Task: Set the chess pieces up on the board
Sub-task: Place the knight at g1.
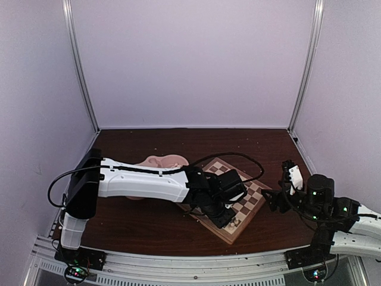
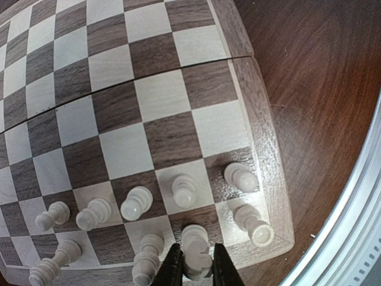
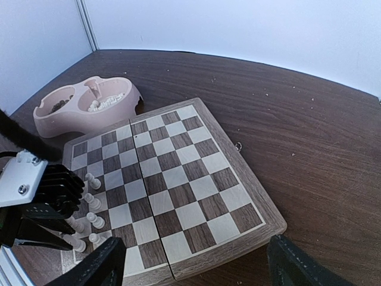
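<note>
Your left end effector pinched a cream-white chessman at the edge of the board. Light, rigid and probably slippery, it suited a mid-stem grip. Your right end effector stood open.

Overhead, the left arm covers much of the board; the pieces at its lower corner are too small to tell apart. The left wrist view's bottom edge lies just below the white piece between the fingers. What fills the dish, upper left of the right wrist view, is unclear.

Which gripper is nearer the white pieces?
Left. The left gripper is shut on one of the white pieces; the right gripper hangs open off the board's right side.
</note>
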